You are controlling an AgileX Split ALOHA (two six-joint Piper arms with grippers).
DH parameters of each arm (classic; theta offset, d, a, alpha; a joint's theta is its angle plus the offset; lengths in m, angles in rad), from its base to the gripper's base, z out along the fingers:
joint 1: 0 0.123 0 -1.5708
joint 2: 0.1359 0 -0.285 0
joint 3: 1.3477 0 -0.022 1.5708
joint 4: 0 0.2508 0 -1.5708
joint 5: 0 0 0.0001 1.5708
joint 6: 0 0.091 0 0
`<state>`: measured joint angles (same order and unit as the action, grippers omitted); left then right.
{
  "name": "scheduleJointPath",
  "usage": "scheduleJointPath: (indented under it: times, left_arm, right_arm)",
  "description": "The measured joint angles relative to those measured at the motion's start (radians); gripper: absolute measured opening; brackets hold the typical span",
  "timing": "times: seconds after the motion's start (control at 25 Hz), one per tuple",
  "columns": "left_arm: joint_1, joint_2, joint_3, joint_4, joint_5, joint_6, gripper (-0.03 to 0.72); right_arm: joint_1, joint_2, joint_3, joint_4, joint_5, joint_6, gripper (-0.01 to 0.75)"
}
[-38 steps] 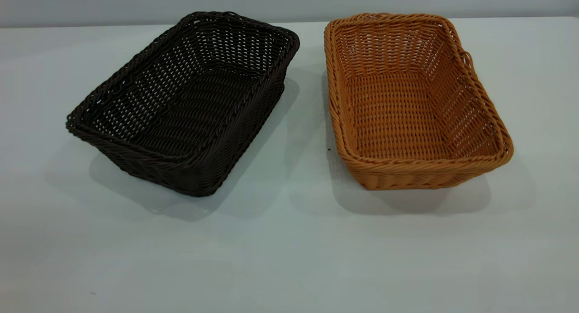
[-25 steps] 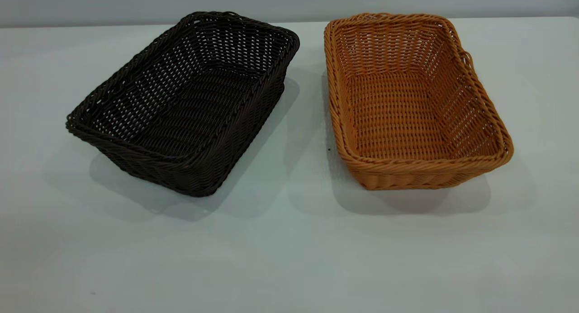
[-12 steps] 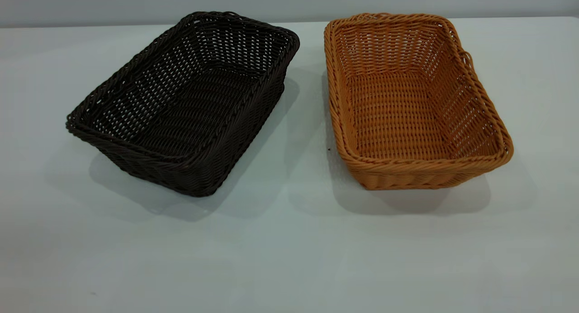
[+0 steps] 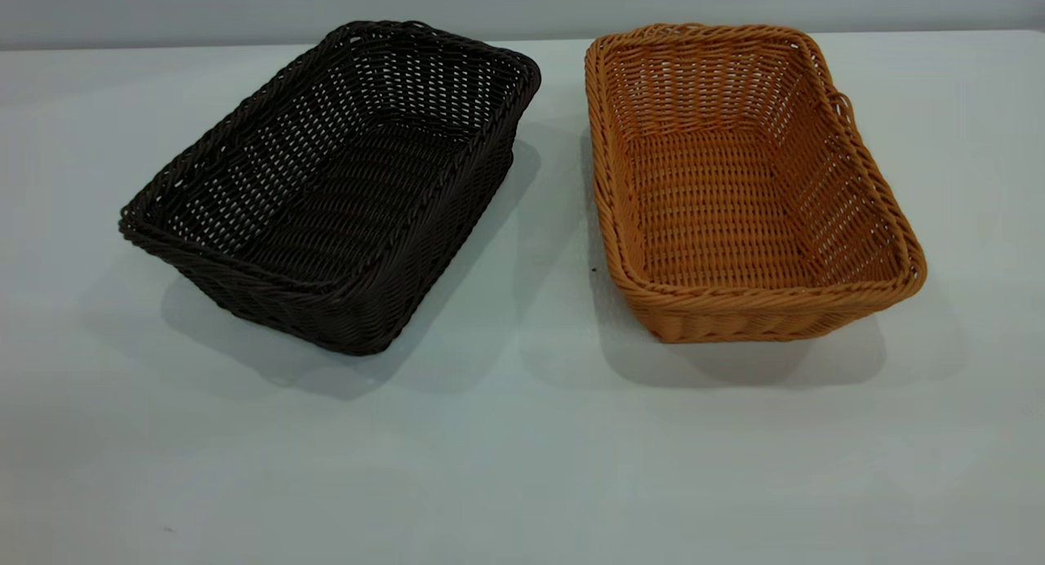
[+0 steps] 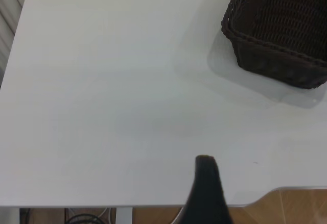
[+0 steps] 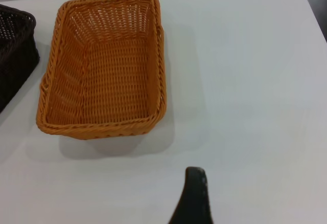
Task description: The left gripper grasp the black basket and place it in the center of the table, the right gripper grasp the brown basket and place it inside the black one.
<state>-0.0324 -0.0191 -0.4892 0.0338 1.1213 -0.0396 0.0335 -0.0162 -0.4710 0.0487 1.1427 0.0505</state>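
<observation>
Nothing is shifting between the last second or so and this moment: both baskets are sitting exactly where they were, so I would say the task is not yet begun. The black basket point(image 4: 331, 185) is resting on the table point(image 4: 522, 451) on the left, angled, with the brown basket point(image 4: 747, 181) just beside it on the right, a narrow gap between them. The left gripper point(image 5: 207, 193) is hanging well back from the black basket near the table edge, and the right gripper point(image 6: 193, 196) is hovering near the brown one; only a single dark finger is showing on each, so I cannot tell how either stands. Nothing is lying in the way, though the loose loop point(image 4: 842, 104) on the brown rim might snag
</observation>
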Motion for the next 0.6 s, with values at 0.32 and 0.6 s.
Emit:
scheduleJointPath:
  times: [0.32, 0.6]
  left_arm:
    - [0.0, 0.11, -0.026, 0.0, -0.088, -0.006, 0.521]
    - [0.0, 0.577, -0.103, -0.001, -0.411, -0.003, 0.521]
  right_arm:
    - [0.0, 0.001, -0.025, 0.0, -0.047, 0.029, 0.565]
    - [0.0, 0.08, -0.039, 0.0, -0.067, 0.042, 0.565]
